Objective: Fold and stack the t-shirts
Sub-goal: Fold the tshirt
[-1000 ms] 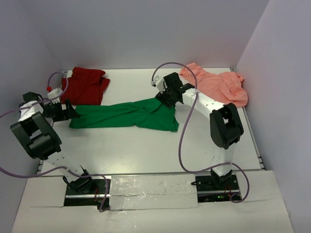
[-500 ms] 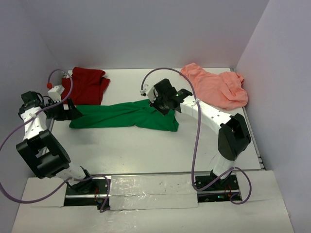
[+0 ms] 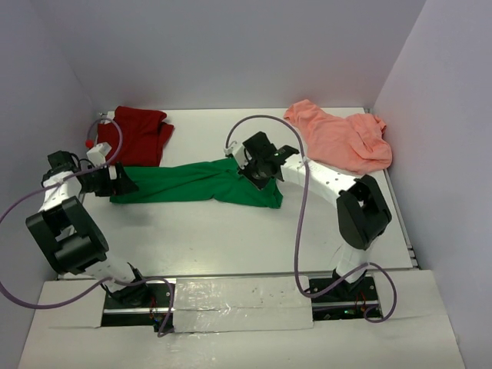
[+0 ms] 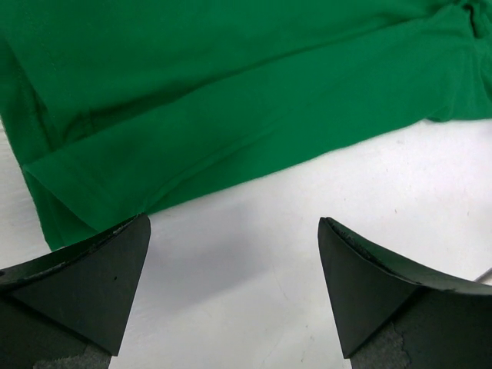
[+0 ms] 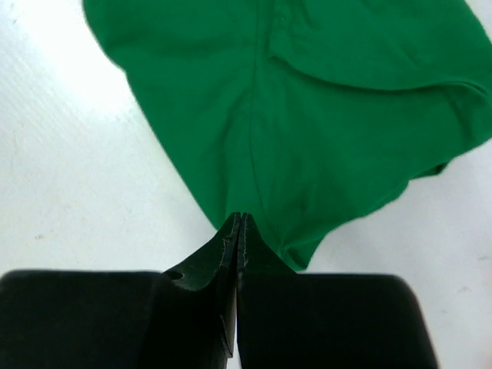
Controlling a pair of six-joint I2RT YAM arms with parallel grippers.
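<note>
Worktop: white worktop (image 3: 231, 231) walled by pale panels; I see all three t-shirts on its far half.
Green t-shirt: the green t-shirt (image 3: 196, 183) lies stretched in a long band across the middle, running left to right, partly bunched and not yet folded flat.
Dark red t-shirt: the dark red t-shirt (image 3: 137, 135) sits crumpled at the far left corner.
Salmon pink t-shirt: the salmon pink t-shirt (image 3: 338, 137) is heaped at the far right corner.
Step in hand: I judge I am spreading the green one before its first fold; nothing is stacked.
Left gripper: the left gripper (image 4: 231, 296) is spread wide and empty, hovering over bare worktop just beside the shirt's hem.
Right gripper: the right gripper (image 5: 239, 231) is pressed closed; its tips hover above the cloth's edge.
Arm pose: both arms reach forward, low, at opposite ends of the band.
Next move: I should close the left on the hem corner, then pull apart.
</note>
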